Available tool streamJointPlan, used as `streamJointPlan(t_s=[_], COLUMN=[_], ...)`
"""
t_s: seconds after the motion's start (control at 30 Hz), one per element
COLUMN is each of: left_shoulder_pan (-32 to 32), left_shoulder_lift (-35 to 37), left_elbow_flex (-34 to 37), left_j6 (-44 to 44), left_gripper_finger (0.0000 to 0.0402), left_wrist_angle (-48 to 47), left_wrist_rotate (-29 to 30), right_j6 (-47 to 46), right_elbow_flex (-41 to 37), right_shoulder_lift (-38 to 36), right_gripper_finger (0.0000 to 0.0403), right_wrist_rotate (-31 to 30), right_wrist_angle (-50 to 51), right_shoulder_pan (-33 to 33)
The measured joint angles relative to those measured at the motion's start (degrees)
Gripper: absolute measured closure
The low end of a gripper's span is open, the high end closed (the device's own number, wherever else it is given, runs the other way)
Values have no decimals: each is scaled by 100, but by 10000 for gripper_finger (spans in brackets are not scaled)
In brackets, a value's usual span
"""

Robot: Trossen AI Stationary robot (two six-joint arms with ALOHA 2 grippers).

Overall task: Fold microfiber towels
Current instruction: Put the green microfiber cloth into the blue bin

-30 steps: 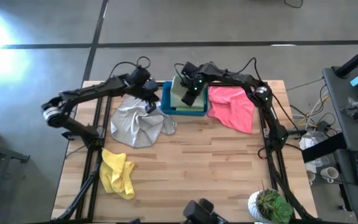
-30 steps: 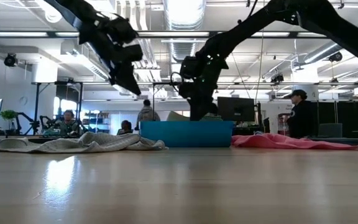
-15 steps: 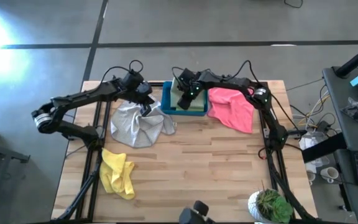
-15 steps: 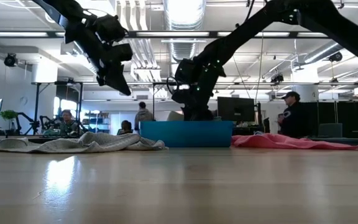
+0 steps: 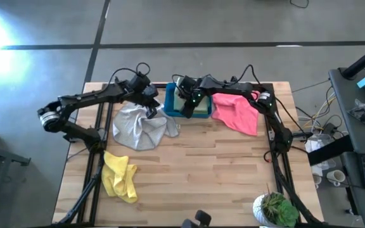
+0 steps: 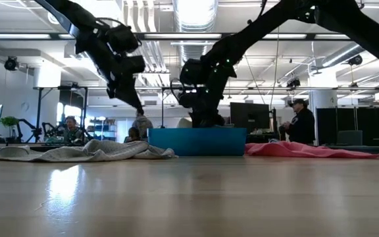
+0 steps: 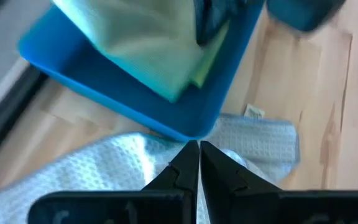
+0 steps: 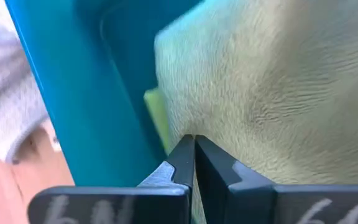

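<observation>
No readable text, brand or number anywhere. Small white tag (image 7: 254, 112) on the grey towel (image 7: 104, 168): printing too small to read. Marks on gripper bodies blurred, illegible.

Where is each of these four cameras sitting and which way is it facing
High view: above the table, looking straight down; both arms show, left gripper over the grey towel, right gripper in the blue bin.
Low view: at tabletop height, looking level across into the room; both arms come down from above.
Left wrist view: on the left wrist, facing the grey towel and bin; its shut fingers show.
Right wrist view: on the right wrist, facing the sage towel; shut fingers show.
All four see the blue bin.
</observation>
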State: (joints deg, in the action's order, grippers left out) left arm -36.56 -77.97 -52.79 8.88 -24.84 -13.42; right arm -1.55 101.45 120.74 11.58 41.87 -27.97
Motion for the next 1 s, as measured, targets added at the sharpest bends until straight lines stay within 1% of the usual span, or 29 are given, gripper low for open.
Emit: streamJointPlan(t_s=[0.1, 0.3, 0.43, 0.57, 0.7, 0.83, 1.0], left_shoulder_pan=[139, 531, 801, 1016, 1100, 1100, 1084], left_shoulder_lift=[-254, -635, -856, -1153, -1447, -1622, -1811], left_elbow_flex=[6, 9, 9, 15, 28, 28, 31], left_j6=[34, 46, 46, 42, -142, -255, -254], left_gripper_finger=[401, 401, 401, 401, 401, 401, 401], left_wrist_angle=[2, 341, 407, 644, 1149, 1528, 1753], left_wrist_rotate=[-29, -58, -56, -32, 352, 716, 790], right_j6=[43, -8, -33, -17, -87, -45, -10], right_elbow_flex=[194, 281, 279, 260, 254, 262, 246], right_shoulder_lift=[-96, -109, -104, 35, 144, 290, 353], right_gripper_finger=[394, 394, 394, 394, 394, 394, 394], right_wrist_rotate=[-248, -285, -241, -263, -506, -525, -521], right_wrist_angle=[4, 147, -199, -232, -394, -367, -182], right_shoulder_pan=[-56, -330, -302, -260, -267, -271, -222])
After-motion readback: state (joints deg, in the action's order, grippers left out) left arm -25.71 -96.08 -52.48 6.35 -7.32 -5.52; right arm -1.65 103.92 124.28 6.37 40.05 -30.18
